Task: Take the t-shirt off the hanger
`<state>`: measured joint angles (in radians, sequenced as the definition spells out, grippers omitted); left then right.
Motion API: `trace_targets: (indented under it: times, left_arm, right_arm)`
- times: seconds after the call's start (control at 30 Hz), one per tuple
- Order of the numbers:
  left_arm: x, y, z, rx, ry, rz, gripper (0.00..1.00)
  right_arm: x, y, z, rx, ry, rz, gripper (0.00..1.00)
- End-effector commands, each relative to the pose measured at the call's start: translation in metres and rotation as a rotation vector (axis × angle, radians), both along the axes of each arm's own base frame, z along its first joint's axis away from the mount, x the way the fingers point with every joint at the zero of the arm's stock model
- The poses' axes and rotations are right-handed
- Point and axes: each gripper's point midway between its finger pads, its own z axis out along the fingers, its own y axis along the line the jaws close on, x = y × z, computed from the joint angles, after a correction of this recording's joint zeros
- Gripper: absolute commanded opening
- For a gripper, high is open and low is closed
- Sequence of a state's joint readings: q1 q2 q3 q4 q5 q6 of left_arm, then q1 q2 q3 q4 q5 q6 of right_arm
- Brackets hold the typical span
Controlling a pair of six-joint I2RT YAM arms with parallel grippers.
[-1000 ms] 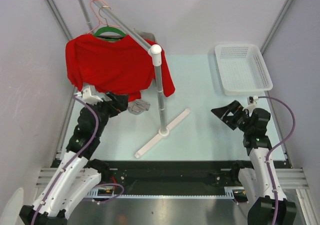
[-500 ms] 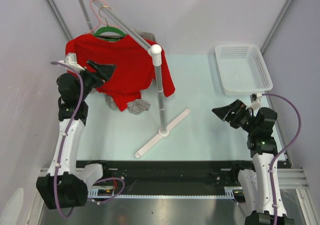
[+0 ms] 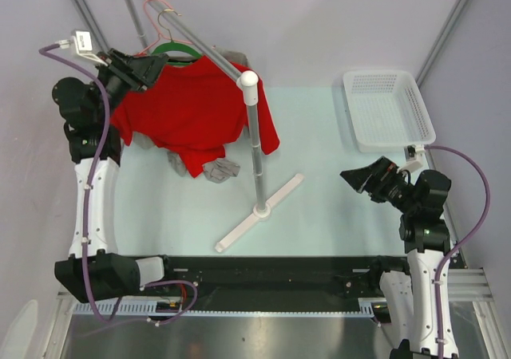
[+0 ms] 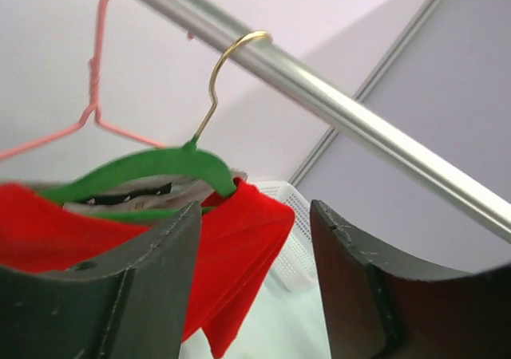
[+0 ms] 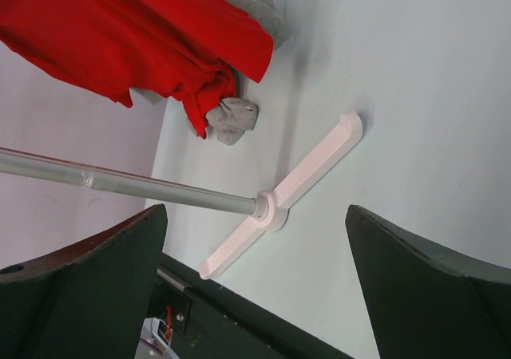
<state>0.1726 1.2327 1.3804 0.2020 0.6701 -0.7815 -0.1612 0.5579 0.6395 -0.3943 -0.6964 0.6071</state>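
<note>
The left wrist view alone shows the green hanger's hook over the rail. The red t-shirt hangs just beyond the parted, empty left jaws. The right jaws gape empty, well apart.

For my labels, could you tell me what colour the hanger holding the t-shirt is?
The hanger is green; left wrist view.

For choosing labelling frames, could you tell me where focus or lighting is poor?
Left wrist: left fingers soft up close, green hanger sharp. Right wrist: right fingers dark and soft, stand base crisp. Top external: even light, sharp t-shirt, faint shadows.
</note>
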Motion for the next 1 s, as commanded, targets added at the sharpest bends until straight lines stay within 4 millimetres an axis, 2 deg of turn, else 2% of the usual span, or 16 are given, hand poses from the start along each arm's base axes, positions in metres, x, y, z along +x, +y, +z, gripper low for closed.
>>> trace_targets:
  times: [0.0,0.03,0.07,0.1,0.2,0.37,0.53,0.67,0.83,0.97]
  left_arm:
    - [0.012,-0.002,0.014,0.067,-0.042,-0.062,0.60]
    - [0.017,-0.004,0.012,0.071,-0.027,-0.074,0.60]
    - [0.017,-0.003,0.020,0.091,-0.047,-0.076,0.59]
    - [0.023,-0.004,0.015,0.101,-0.036,-0.092,0.59]
    - [0.024,-0.010,0.021,0.145,-0.076,-0.148,0.65]
    - [0.041,-0.006,0.023,0.177,-0.077,-0.157,0.64]
    - [0.043,-0.006,0.032,0.194,-0.126,-0.153,0.60]
    - [0.049,-0.005,0.031,0.193,-0.108,-0.160,0.51]
    - [0.050,-0.002,0.037,0.179,-0.116,-0.129,0.46]
    - [0.058,-0.002,0.031,0.156,-0.091,-0.148,0.40]
  right_arm:
    - [-0.003,0.002,0.025,-0.017,-0.056,0.020,1.00]
    - [-0.004,0.002,0.027,-0.020,-0.062,0.021,1.00]
    - [-0.004,0.001,0.029,-0.022,-0.065,0.020,1.00]
    - [-0.004,0.001,0.029,-0.021,-0.065,0.019,1.00]
    - [-0.006,0.002,0.032,-0.020,-0.069,0.024,1.00]
    - [-0.008,0.003,0.033,-0.021,-0.067,0.032,1.00]
    - [-0.009,0.004,0.033,-0.019,-0.060,0.035,1.00]
    - [-0.009,0.004,0.035,-0.016,-0.064,0.032,1.00]
    - [-0.009,0.004,0.035,-0.009,-0.061,0.029,1.00]
    - [-0.009,0.005,0.038,-0.003,-0.066,0.030,1.00]
